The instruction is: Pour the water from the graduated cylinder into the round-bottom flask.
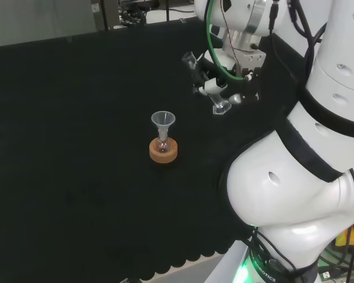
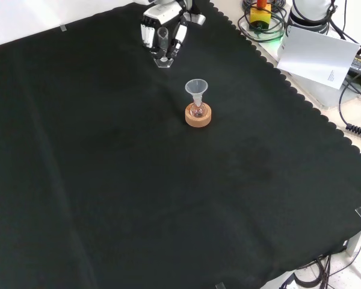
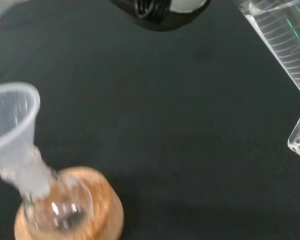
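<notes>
Even overhead light, soft shadows; matte black cloth [image 2: 138, 198] swallows detail. Clear plastic funnel [image 3: 10, 125] blurred up close, green glints on the clear graduated cylinder [image 3: 285, 45]

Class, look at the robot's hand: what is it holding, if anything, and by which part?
The hand holds the graduated cylinder, its fingers curled round the middle of the tube; the base hangs free below.

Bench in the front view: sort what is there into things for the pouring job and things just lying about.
For the job:
- graduated cylinder, held by the hand
- round-bottom flask
- funnel in the flask's neck
- cork ring under the flask

Lying about:
- white sheet of paper off the cloth
- cables beside it
</notes>
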